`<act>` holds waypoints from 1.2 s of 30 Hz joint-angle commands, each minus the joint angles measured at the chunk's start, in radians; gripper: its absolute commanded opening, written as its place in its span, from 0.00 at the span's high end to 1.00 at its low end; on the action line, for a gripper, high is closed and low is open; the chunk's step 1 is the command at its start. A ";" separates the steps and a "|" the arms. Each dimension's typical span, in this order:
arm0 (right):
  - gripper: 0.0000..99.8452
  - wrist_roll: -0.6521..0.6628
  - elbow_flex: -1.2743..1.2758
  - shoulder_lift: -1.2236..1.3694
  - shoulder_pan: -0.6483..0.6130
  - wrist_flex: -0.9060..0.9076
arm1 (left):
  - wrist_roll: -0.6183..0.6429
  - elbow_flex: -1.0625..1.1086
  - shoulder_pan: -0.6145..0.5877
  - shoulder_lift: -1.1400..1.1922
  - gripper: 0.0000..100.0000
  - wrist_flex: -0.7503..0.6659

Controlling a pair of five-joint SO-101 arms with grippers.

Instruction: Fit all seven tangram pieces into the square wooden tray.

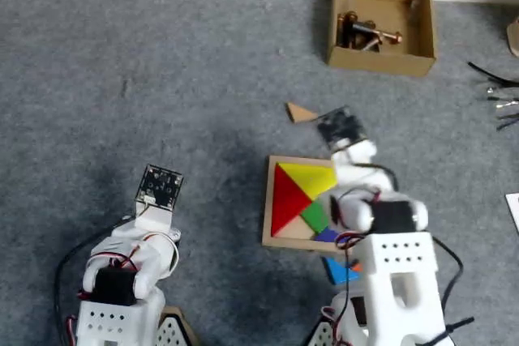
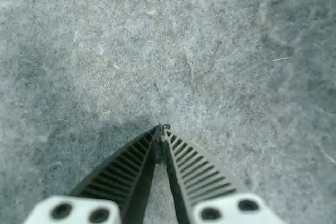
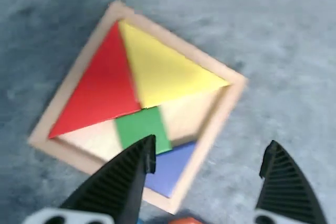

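Tray (image 1: pixel 268 200) on tabletop (image 1: pixel 162 79) holds red triangle (image 1: pixel 285 196), yellow triangle (image 1: pixel 306 177), green square (image 1: pixel 316 216) | right gripper (image 3: pixel 211 143) spread above it | left gripper (image 2: pixel 161 127) pressed together, well apart | tan piece (image 1: pixel 302 112), apparently triangular, outside tray

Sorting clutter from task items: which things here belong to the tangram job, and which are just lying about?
Job: wooden tray; red triangle, yellow triangle, green square and blue piece inside it; tan triangle and second blue piece loose on the table.
Lying about: cardboard box of metal parts; cables.
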 commanded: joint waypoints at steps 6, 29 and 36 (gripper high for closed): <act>0.71 -0.011 0.024 -0.018 0.182 0.025 | 0.009 0.021 -0.013 -0.015 0.99 0.003; 0.71 0.054 0.015 -0.008 -0.094 0.384 | 0.012 0.021 -0.015 -0.015 0.99 0.002; 0.71 0.137 0.033 -0.008 -0.113 0.384 | 0.012 0.021 -0.015 -0.015 0.99 0.002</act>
